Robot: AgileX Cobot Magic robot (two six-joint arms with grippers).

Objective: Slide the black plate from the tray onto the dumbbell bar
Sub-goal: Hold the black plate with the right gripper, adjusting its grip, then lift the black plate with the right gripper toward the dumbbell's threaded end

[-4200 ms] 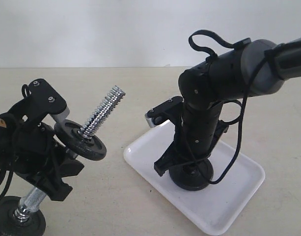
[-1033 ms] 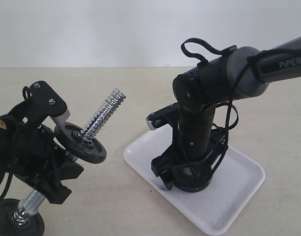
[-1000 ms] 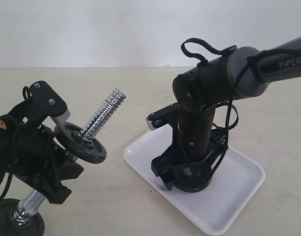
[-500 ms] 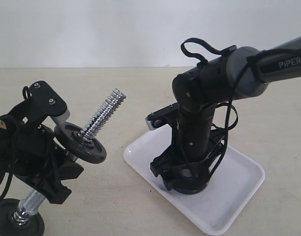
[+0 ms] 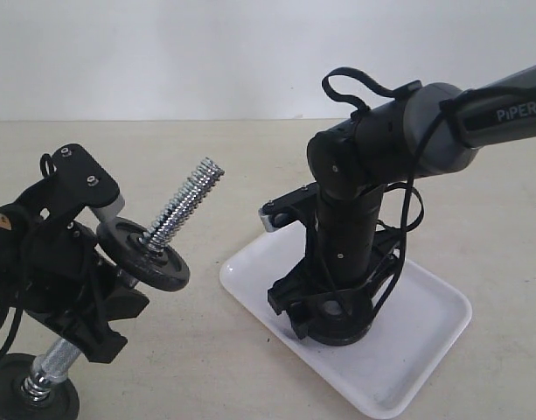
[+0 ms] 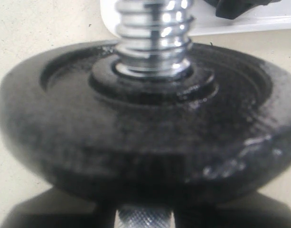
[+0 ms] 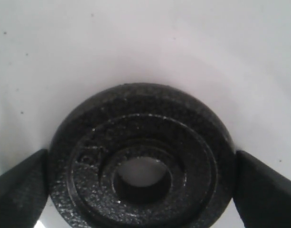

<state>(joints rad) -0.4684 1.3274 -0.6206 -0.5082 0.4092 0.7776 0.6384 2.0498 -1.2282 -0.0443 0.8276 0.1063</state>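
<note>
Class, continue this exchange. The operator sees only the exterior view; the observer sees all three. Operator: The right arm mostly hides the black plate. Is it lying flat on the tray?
Observer: Yes, the black plate lies flat on the tray; white shows through its centre hole.
Operator: Is the right end effector on it?
Observer: Its fingers sit against the rim on opposite sides.
Operator: And the dumbbell bar?
Observer: Its knurled handle passes between the left end effector's fingers, just under the mounted disc.
</note>
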